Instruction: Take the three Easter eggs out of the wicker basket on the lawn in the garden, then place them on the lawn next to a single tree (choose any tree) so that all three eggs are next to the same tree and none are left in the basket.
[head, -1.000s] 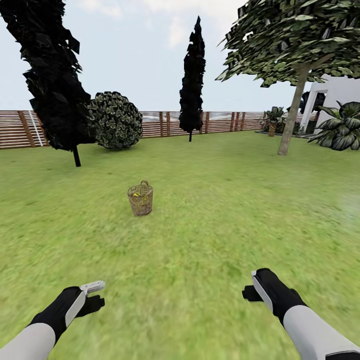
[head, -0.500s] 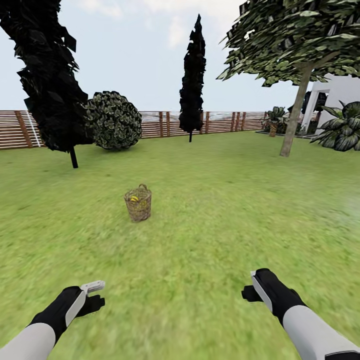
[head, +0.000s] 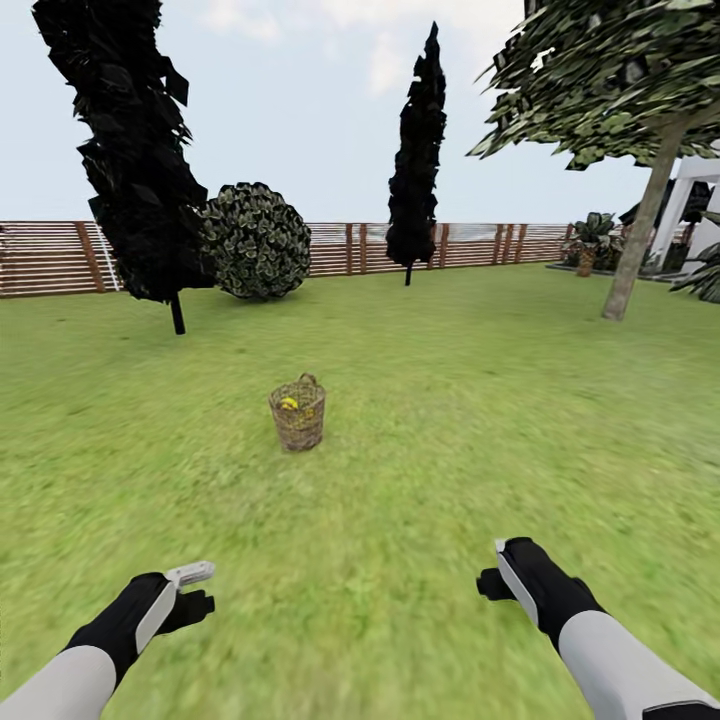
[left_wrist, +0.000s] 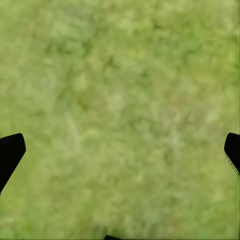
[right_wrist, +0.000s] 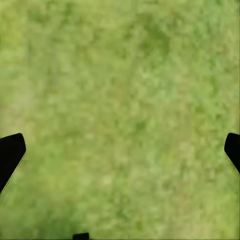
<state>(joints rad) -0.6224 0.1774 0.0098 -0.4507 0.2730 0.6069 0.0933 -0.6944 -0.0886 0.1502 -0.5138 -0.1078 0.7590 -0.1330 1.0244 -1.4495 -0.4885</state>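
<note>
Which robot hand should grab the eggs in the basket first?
Probably the left. The wicker basket stands left of middle, nearer the left gripper than the right gripper. Both are open, but the basket is far ahead on the lawn.

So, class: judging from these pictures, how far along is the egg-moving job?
Done: nothing; yellow eggs sit inside the wicker basket on the lawn. In hand: nothing; left gripper and right gripper are open above grass. Left: reach the basket, carry all eggs to the tree.
</note>
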